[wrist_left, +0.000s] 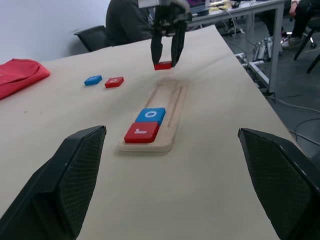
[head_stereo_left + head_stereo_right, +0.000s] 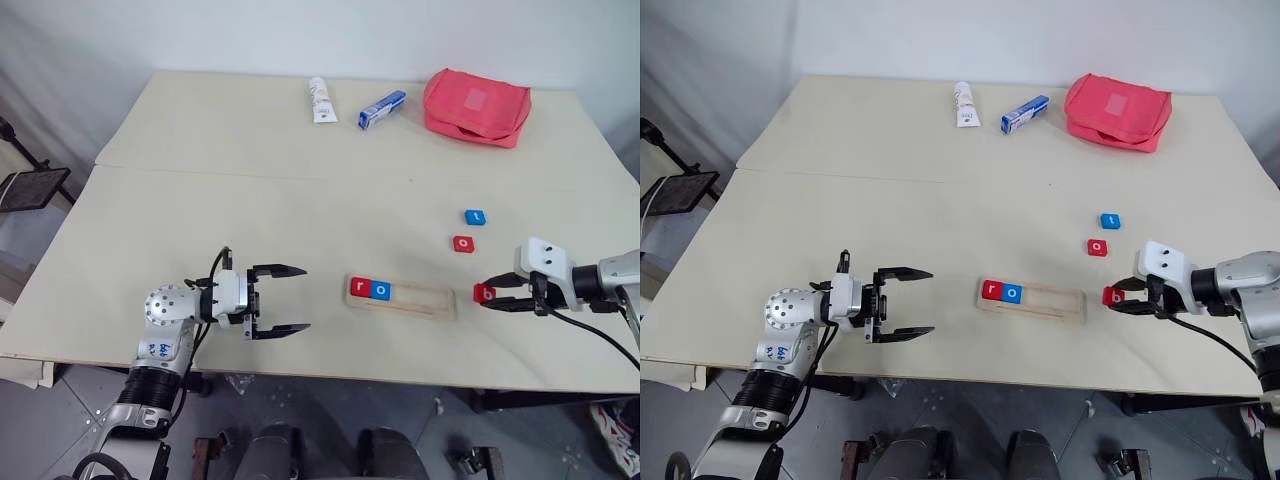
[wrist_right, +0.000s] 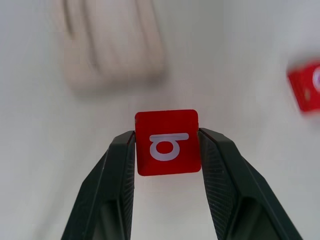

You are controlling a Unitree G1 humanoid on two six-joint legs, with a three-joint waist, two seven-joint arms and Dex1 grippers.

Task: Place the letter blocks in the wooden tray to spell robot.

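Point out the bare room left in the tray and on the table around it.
The wooden tray is free from the blue o block, beside the red r block, to its far end near the right gripper, which holds the red b block. The table is bare between the left gripper and the tray. Crowded: the loose red o block and blue t block.

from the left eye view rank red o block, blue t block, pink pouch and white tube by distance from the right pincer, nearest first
From the right pincer:
1. red o block, just beyond it
2. blue t block, slightly farther back
3. pink pouch, far edge
4. white tube, far edge, leftward
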